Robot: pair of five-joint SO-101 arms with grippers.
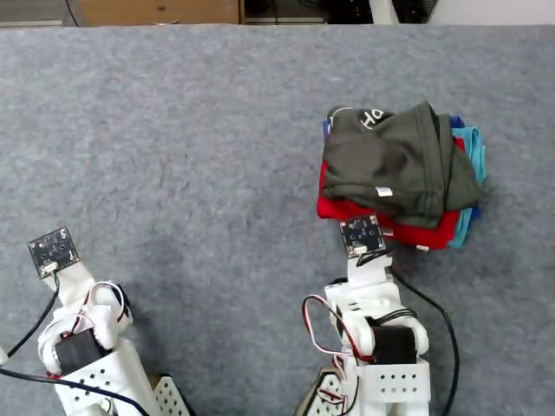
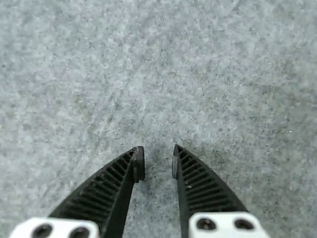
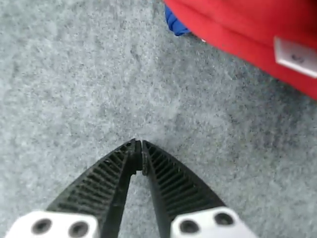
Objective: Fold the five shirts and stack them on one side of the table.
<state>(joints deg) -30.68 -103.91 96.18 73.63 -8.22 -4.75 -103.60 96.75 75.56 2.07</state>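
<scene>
Four colours show in the stack of shirts (image 1: 399, 173), which sits on the grey tabletop (image 1: 173, 130) at about 2 o'clock from the middle of the high view. A dark grey shirt (image 1: 395, 160) lies rumpled on top, a red shirt (image 1: 336, 208) is under it, a blue shirt (image 3: 176, 25) peeks from beneath the red, and a teal shirt (image 1: 473, 147) juts out at the stack's 3 o'clock edge. The right arm (image 1: 373, 338) stands at the stack's 6 o'clock. The right pincer (image 3: 142, 157) is closed tip to tip on nothing, over bare tabletop near the red hem. The left arm (image 1: 78, 338) sits at 8 o'clock, well apart from the stack. The left pincer (image 2: 157, 162) is slightly parted and empty above bare tabletop.
</scene>
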